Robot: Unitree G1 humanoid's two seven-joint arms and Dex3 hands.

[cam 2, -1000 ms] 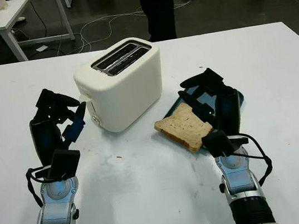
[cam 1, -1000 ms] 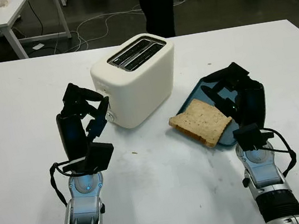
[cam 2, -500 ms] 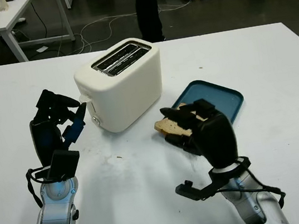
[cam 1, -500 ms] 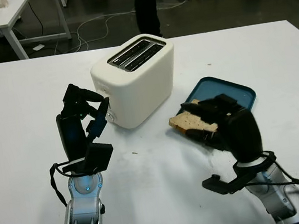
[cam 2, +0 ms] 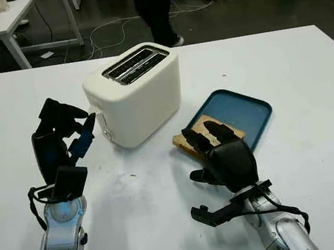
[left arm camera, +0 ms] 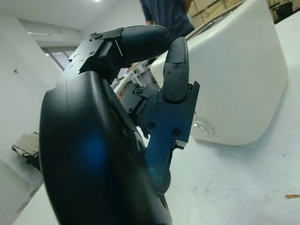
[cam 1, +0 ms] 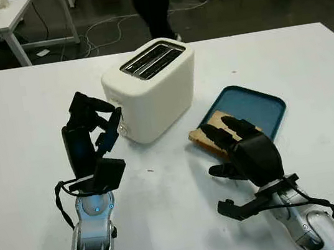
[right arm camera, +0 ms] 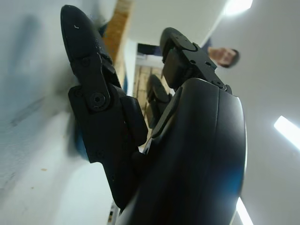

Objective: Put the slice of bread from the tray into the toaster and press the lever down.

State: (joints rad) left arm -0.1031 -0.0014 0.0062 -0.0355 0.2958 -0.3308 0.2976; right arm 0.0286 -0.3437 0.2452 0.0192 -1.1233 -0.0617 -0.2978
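You see no readable writing on the toaster (cam 1: 151,88) or the blue tray (cam 1: 254,107). Your right hand (cam 1: 246,151) reaches palm-down over the slice of bread (cam 1: 207,133), fingers (cam 1: 220,136) extended onto it, not closed around it. The bread lies half off the tray's near corner. Your left hand (cam 1: 89,136) stands upright on the worktop (cam 1: 22,121) beside the toaster, closed, holding nothing.

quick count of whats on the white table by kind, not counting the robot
toaster: 1
tray: 1
slice of bread: 1
total: 3
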